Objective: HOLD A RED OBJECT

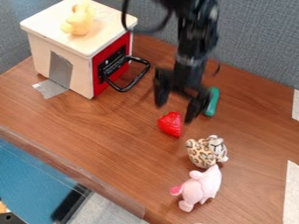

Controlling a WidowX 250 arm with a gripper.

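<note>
Across the brown table (105,135), the gripper (175,112) hung with fingers apart, the red strawberry (170,125) just below it on my side, lining up seemingly in hand, and lowering around the fruit, then closing, needed next.

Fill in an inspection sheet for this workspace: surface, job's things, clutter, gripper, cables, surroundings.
Surface: brown wood-grain table, gray tape stuck on it, white strips at the right edge.
Job's things: red strawberry on the table, not gripped.
Clutter: toy oven with yellow toy on top; teal item; leopard-print plush; pink plush.
Gripper: open, empty, close to the strawberry.
Cables: black loop beside the arm.
Surroundings: gray fabric panels behind.
</note>
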